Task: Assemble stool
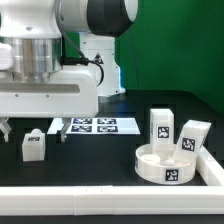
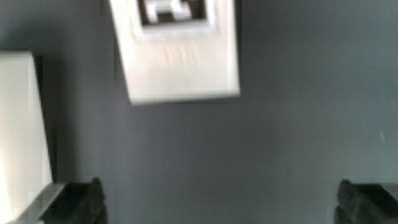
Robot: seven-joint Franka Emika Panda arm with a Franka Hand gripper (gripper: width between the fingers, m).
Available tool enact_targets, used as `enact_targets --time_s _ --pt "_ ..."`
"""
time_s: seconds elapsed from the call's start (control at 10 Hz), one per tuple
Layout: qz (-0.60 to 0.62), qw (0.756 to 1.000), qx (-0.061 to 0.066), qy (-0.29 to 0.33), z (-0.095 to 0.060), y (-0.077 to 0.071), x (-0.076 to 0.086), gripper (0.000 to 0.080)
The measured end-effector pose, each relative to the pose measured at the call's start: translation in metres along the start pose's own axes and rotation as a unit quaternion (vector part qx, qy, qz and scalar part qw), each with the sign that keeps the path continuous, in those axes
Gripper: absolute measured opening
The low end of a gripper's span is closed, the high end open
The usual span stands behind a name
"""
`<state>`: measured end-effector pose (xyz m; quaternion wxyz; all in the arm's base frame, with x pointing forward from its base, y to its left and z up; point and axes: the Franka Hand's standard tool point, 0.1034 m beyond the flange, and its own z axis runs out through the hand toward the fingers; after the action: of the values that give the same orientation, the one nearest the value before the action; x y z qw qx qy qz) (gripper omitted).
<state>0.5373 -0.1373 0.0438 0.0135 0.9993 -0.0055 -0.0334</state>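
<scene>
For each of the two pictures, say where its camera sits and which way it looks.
Exterior view: off the arm, low across the black table; shows the arm, open gripper, seat.
Wrist view: on the wrist, looking down between both fingertips at the table.
Shared: likely the leg under the gripper.

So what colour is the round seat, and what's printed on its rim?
White, with a black-and-white square tag on the rim of the seat; the exterior view shows it best.

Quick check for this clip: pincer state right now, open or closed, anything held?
Pincer: open, fingers spread wide with nothing between them; a white leg lies on the table beyond it, not gripped.
</scene>
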Motion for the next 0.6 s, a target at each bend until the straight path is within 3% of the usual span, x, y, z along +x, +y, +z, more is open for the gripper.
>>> enact_targets --time_s 0.1,0.3,0.6 --pt "0.001 0.999 -0.002 -0.037 0.003 0.004 -0.003 0.0649" --pt "0.010 0.994 0.020 -0.104 0.004 0.010 -0.010 0.0649" --pt "0.011 0.982 0.030 -0.185 0.006 0.003 -0.016 0.0649"
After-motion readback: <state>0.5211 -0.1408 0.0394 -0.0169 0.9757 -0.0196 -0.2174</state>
